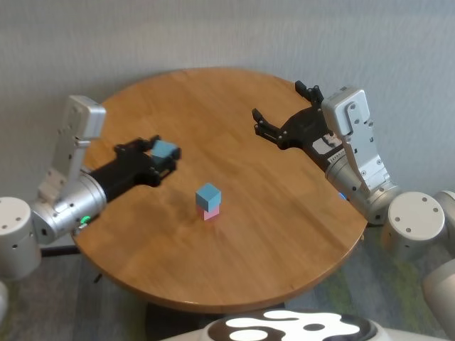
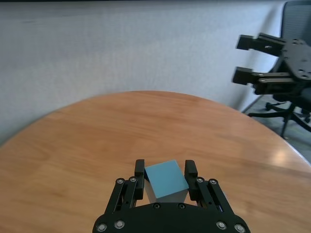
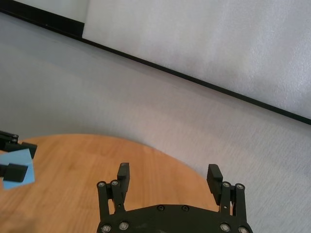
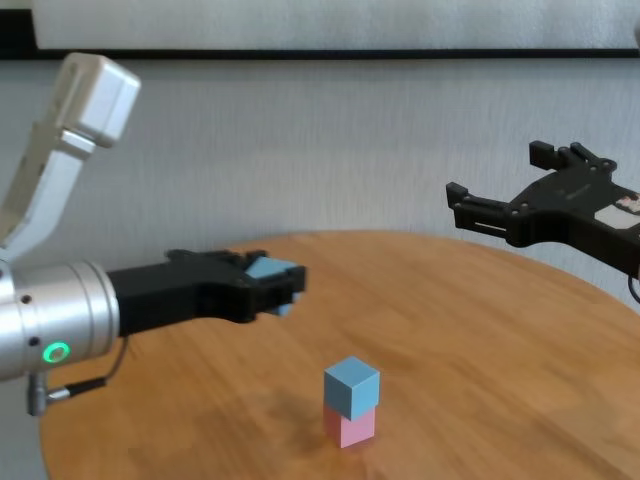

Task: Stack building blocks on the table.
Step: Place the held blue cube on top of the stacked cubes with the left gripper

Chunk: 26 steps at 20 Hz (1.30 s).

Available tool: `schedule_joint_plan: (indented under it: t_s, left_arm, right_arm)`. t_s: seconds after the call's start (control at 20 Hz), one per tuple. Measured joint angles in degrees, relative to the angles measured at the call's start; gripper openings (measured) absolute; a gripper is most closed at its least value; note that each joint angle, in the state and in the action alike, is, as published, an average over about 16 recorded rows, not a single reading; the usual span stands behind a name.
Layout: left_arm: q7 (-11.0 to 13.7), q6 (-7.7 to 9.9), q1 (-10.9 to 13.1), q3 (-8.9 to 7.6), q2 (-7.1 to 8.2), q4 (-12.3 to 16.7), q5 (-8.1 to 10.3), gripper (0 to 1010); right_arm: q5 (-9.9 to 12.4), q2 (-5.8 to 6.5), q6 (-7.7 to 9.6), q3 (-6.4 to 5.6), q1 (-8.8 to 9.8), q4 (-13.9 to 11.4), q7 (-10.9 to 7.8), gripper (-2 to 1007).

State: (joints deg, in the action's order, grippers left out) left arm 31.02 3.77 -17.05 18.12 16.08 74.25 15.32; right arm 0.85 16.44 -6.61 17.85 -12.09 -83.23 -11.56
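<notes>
The large round honey-brown wood-grain counter (image 1: 284, 234) is seen carrying a two-cube stack near its middle. Above its right side the right gripper (image 1: 279, 116) is held with jaws spread wide and empty. Left of the stack, a light blue matte cube (image 1: 164, 150) is clamped in the left gripper (image 1: 166, 156), raised off the wood. In the stack, a second light blue cube (image 1: 208, 196) is set on a pale pink cube (image 1: 210, 213).
</notes>
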Motion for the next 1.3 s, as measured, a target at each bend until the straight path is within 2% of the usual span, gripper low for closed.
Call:
schedule_joint_plan:
  t_s: [0.2,0.5,1.0,1.3]
  left_arm:
    - [2.6,0.76,-0.6,1.64,0.27,0.3,1.29,520]
    - [4.9,2.16,-2.7,4.26,-0.11,-1.5,2.38,519]
    - [5.3,5.28,-5.6,7.31,-0.11,-2.8,2.53,520]
    - [4.9,6.05,-6.0,8.43,0.14,-2.5,2.87,520]
  right_arm:
    - [0.0,0.00,0.00,0.00,0.00,0.0,0.00,1005]
    - [0.0,0.00,0.00,0.00,0.00,0.0,0.00,1005]
    - [0.0,0.00,0.00,0.00,0.00,0.0,0.00,1005]
    - [0.0,0.00,0.00,0.00,0.00,0.0,0.00,1005]
